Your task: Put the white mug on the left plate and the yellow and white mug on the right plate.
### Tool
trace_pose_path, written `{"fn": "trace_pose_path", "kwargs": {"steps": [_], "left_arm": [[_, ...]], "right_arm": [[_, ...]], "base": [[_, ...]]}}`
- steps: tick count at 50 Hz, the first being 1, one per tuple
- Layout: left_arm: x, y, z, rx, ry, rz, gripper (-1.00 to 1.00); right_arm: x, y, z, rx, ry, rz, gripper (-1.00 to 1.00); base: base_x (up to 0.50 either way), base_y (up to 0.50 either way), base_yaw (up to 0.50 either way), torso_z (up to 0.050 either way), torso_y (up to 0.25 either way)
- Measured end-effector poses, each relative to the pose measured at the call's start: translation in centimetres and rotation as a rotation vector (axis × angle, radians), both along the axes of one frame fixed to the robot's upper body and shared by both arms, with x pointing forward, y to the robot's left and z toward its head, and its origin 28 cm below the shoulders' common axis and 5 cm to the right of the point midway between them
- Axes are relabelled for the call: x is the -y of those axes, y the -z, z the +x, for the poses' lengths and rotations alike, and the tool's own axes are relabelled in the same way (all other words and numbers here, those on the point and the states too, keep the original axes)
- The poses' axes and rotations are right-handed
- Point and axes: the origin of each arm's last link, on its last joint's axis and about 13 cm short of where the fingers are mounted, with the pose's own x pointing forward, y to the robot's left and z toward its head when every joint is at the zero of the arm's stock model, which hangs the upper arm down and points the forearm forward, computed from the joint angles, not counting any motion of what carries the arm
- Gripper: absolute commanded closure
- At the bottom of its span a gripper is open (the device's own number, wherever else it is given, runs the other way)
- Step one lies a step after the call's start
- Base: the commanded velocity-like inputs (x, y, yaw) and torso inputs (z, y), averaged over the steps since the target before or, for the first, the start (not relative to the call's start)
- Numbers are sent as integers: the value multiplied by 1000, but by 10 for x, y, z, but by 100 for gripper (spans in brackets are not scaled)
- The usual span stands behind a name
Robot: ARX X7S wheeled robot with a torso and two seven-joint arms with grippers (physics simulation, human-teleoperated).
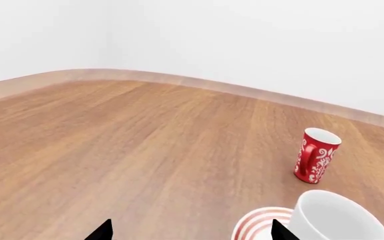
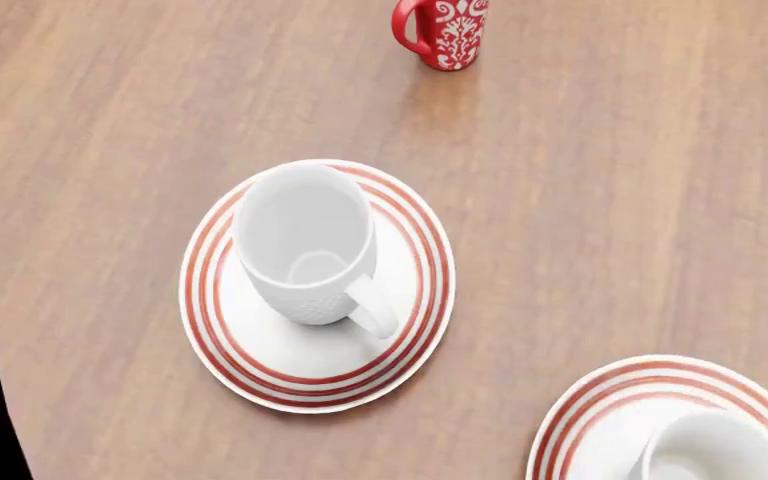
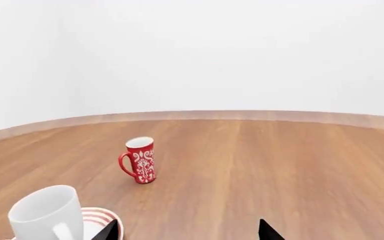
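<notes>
The large white mug (image 2: 307, 243) stands upright on the left plate (image 2: 418, 300), its handle towards the camera. It also shows in the left wrist view (image 1: 335, 217) and in the right wrist view (image 3: 45, 215). The right plate (image 2: 598, 410) lies at the head view's lower right. It holds another mug (image 2: 715, 450), cut off by the frame edge. Only this mug's white inside and part of its white outside show, so I cannot tell the rest of its outer colour. My left gripper (image 1: 192, 232) is open and empty, left of the left plate. My right gripper (image 3: 187, 232) is open and empty, out of the head view.
A red mug with a white pattern (image 2: 443, 32) stands upright on the wooden table (image 2: 624, 180) beyond the left plate; it also shows in both wrist views (image 1: 317, 156) (image 3: 138, 160). The table's far edge meets a white wall.
</notes>
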Motion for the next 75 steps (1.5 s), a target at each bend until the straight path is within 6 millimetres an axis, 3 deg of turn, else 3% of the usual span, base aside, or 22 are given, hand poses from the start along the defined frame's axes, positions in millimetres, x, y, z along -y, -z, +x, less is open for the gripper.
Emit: {"fn": "trace_pose_path", "kwargs": {"steps": [16,33,47,60,75], "left_arm": [[-3,-1,1,4,0,-1,-100],[-8,-3,0,3,10,4,-100],[-17,-10,4,11,20,6,-100],[-22,-57,19,97,35,27,-100],[-19,-132,12,257,63,48,-100]], "right_arm": [[-4,-38,51,31,-16,54,-100],[-9,-63,120,14,-26,89,-100],[-13,-82,161,4,13,100,-100],[-26,-116,175,52,14,69,-100],[-36,-160,153,147,-11,32,-100]], "base": [[0,0,0,0,0],[0,0,0,0,0],[0,0,0,0,0],[0,0,0,0,0],[0,0,0,0,0]]}}
